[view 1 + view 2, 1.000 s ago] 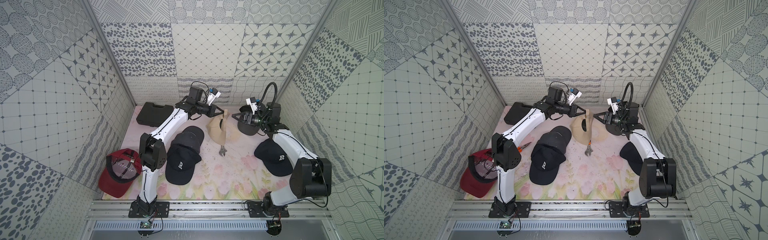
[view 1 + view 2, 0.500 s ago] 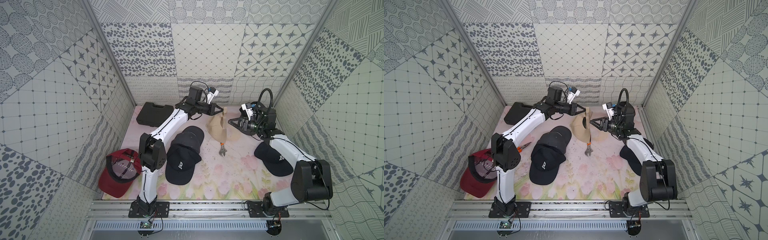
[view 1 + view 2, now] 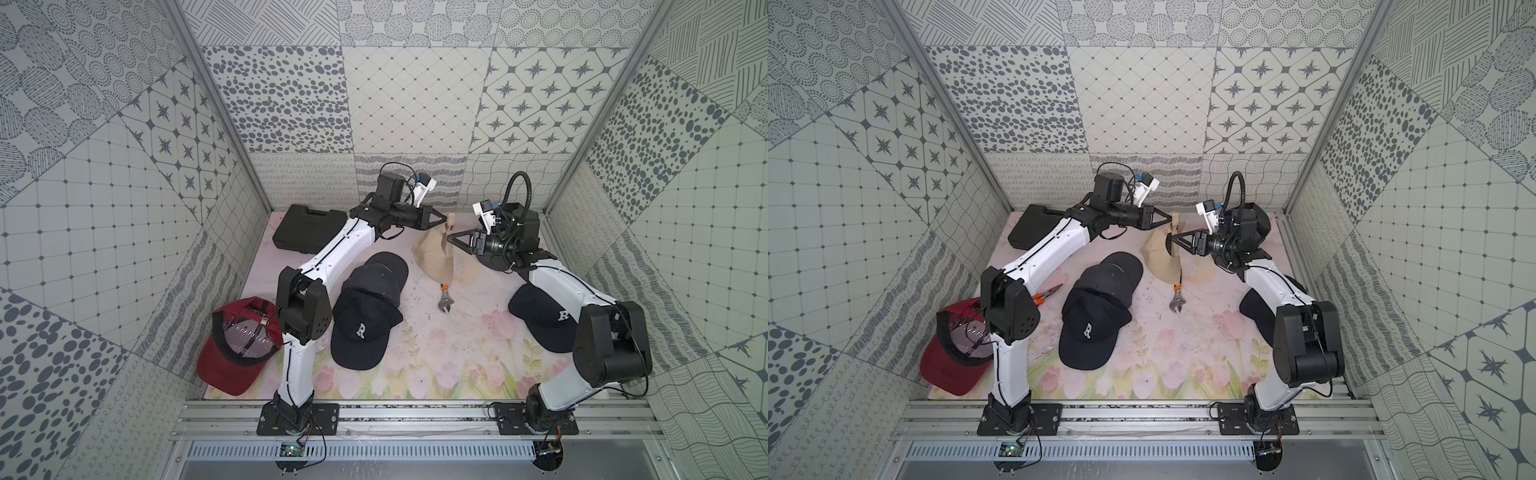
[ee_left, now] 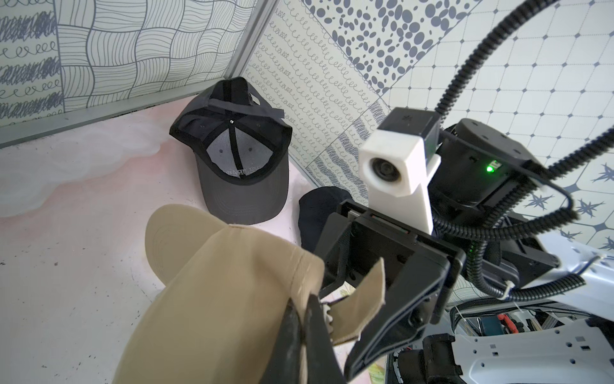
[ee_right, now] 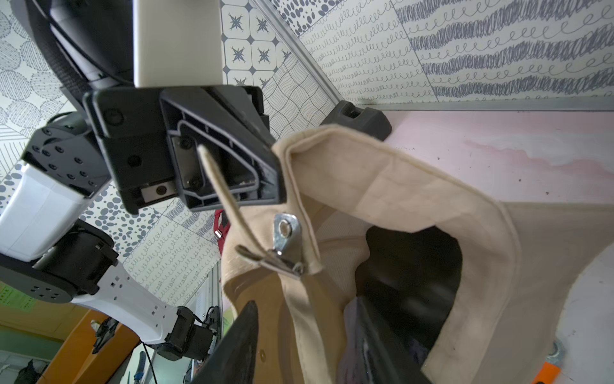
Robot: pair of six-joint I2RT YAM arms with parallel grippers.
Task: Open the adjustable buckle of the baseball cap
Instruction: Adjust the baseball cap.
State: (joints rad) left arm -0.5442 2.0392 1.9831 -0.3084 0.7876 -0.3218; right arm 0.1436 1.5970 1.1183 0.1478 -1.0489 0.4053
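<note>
The tan cap (image 3: 434,257) hangs raised over the far middle of the table (image 3: 457,345), brim lowest, back opening uppermost. Its silver metal buckle (image 5: 285,246) (flap tilted up) has the strap (image 5: 221,192) threaded through, loose end free.

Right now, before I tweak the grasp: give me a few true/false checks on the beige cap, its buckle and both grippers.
1. The left gripper is shut on the rear edge of the beige cap. True.
2. The beige cap lies flat on the table. False: its rear is held up by the left gripper.
3. The right gripper has its jaws apart. True.
4. The metal buckle has come off the strap. False: the strap runs through it.
5. The red cap sits beside the right arm. False: it is beside the left arm.
</note>
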